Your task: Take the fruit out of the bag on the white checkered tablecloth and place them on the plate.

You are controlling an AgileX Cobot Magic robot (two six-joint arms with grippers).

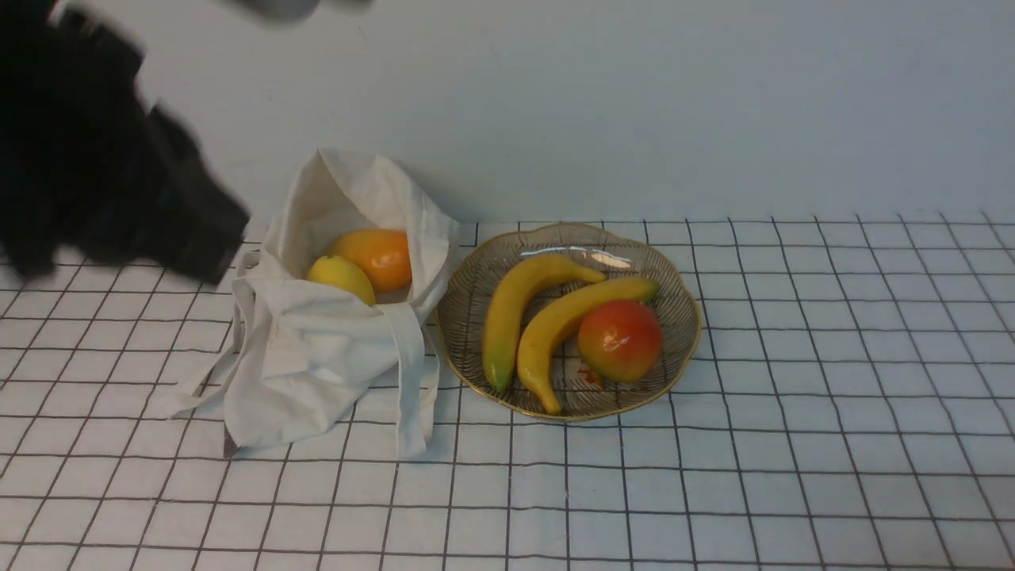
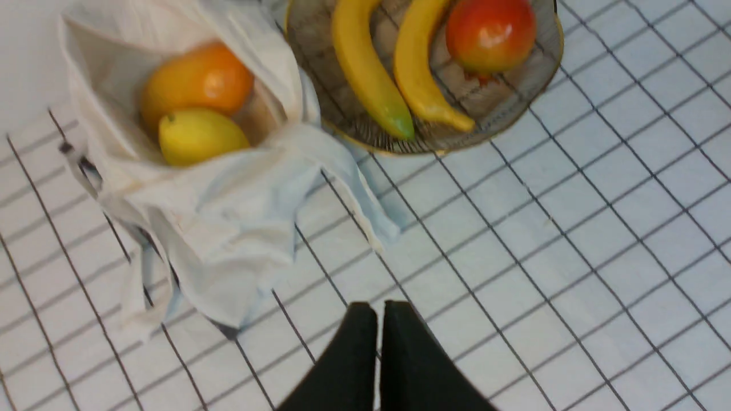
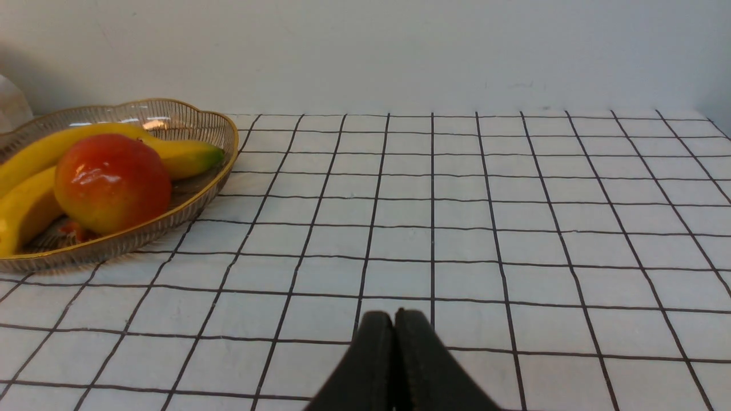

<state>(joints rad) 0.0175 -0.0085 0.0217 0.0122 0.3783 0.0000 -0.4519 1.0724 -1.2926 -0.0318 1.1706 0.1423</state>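
The off-white bag [image 1: 317, 349] lies open on the white checkered tablecloth [image 1: 714, 476], left of the plate [image 1: 571, 416]. Inside it sit the orange oval fruit [image 1: 377, 255] and the lemon [image 1: 341, 277]; both also show in the left wrist view, the orange fruit [image 2: 197, 85] behind the lemon [image 2: 200, 136]. Two yellow bananas [image 1: 515, 305] [image 1: 567, 317] lie on the plate. My left gripper [image 2: 380, 311] is shut and empty, above the cloth on the near side of the bag [image 2: 217, 217]. My right gripper [image 3: 394, 317] is shut and empty, low over the cloth, right of the plate [image 3: 188, 205].
A round red-and-yellow fruit [image 1: 620, 339] rests on the plate beside the bananas. My left arm shows as a dark blur [image 1: 95, 174] at the upper left of the front view. A plain pale wall stands behind the table. The bag's strap handles [image 1: 412, 381] trail toward the front.
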